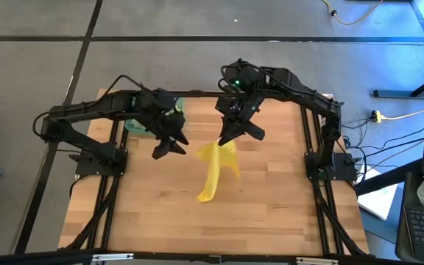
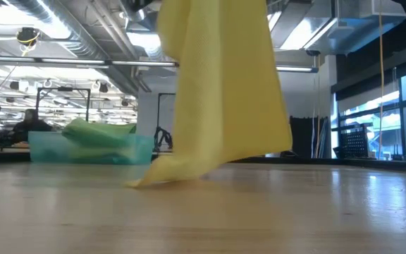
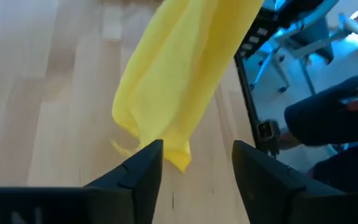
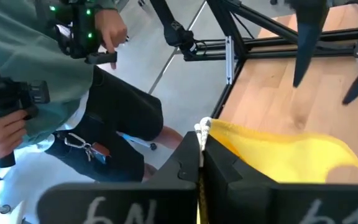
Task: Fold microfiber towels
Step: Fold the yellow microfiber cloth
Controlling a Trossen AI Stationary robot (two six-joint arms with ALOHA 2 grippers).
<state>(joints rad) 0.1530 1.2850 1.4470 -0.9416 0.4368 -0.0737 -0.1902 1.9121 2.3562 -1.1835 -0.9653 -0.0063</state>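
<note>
A yellow microfiber towel (image 1: 213, 171) hangs from my right gripper (image 1: 228, 138) over the middle of the table. Its lower end (image 2: 146, 180) rests on the wood, and the rest drapes upward out of the low view. My right gripper (image 4: 201, 152) is shut on it. My left gripper (image 1: 169, 149) hovers open and empty just left of the towel. Its two fingers (image 3: 143, 167) are spread, with the towel (image 3: 173, 81) ahead of them. More green towels (image 2: 97, 134) lie in a teal tray (image 2: 48, 149) at the far left. My right gripper pinches the yellow towel between its two shut fingers at an edge or corner (image 4: 211, 132); a small bunched tip (image 4: 202, 128) sticks out past the fingertips. The towel hangs slack below the gripper, with its lower end (image 1: 205, 196) on the table.
The teal tray (image 1: 134, 124) sits under my left arm at the table's far left. A person (image 4: 55, 81) stands beyond the table's edge holding hand controllers. The dark frame rails (image 1: 311, 132) border the table. Bare wood (image 1: 271, 213) lies toward the near edge.
</note>
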